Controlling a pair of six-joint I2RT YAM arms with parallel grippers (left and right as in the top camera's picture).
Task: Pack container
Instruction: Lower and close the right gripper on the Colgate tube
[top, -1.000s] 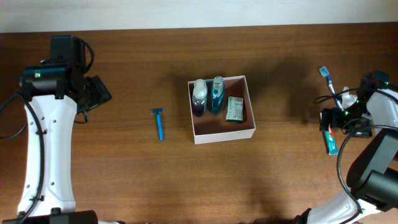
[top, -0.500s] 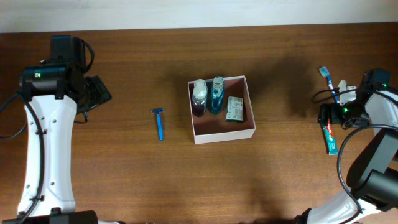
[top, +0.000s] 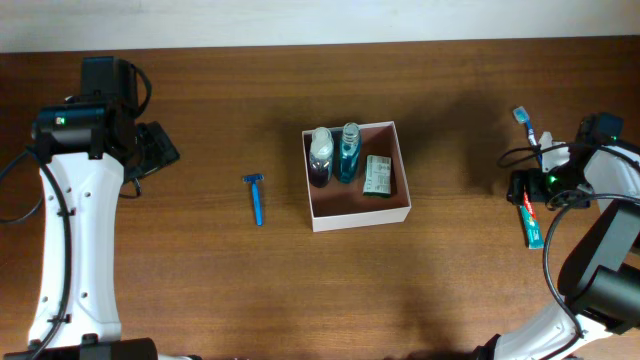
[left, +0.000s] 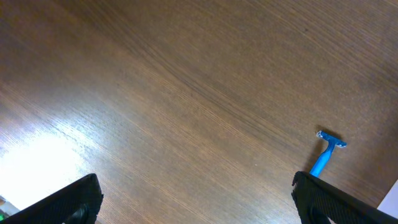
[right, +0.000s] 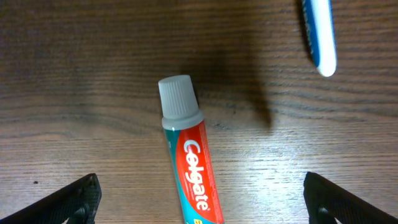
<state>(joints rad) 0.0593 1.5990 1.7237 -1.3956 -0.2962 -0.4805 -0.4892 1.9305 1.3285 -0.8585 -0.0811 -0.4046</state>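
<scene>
I'm seeing the square white cardboard container sitting mid-table, holding a purple-filled bottle, a blue-filled bottle and a green-and-white packet. A blue plastic razor is lying beside it. My right gripper is hovering, jaws wide, over a red-and-white toothpaste tube, with a blue toothbrush nearby. My left gripper is hanging wide open over the wooden table.

Dark wooden table (grain visible), pale strip beyond, perhaps a wall, soft glare.
</scene>
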